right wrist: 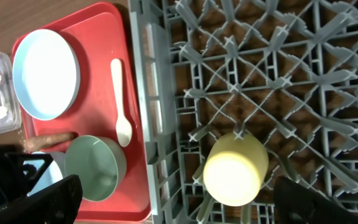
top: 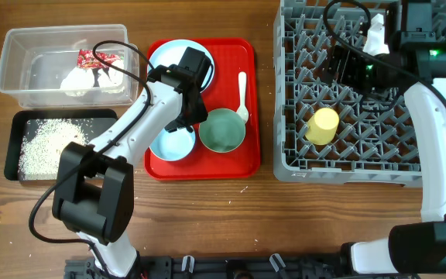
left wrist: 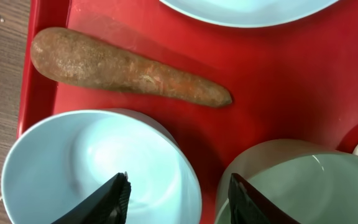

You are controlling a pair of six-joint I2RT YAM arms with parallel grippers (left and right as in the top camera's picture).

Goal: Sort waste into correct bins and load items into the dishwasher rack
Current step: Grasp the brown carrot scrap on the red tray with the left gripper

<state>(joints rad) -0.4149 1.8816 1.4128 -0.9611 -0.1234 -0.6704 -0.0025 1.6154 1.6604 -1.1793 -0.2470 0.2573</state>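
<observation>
My left gripper (left wrist: 179, 186) hangs half-open and empty over the red serving tray (left wrist: 278, 81), one finger above the pale blue bowl (left wrist: 92, 162). The brown sausage-like stick (left wrist: 129, 71) lies just beyond the fingertips. My right gripper (right wrist: 178, 186), spread wide and holding nothing, hovers over the small yellow cup (right wrist: 235, 169) in the dishwasher rack (right wrist: 291, 74).

A lab bench staged as a kitchen: wooden table (top: 207, 225), dishwasher rack (top: 347, 172) one side of the red serving tray (top: 238, 54), clear tub (top: 22, 46) and black tray (top: 12, 147) on the other
</observation>
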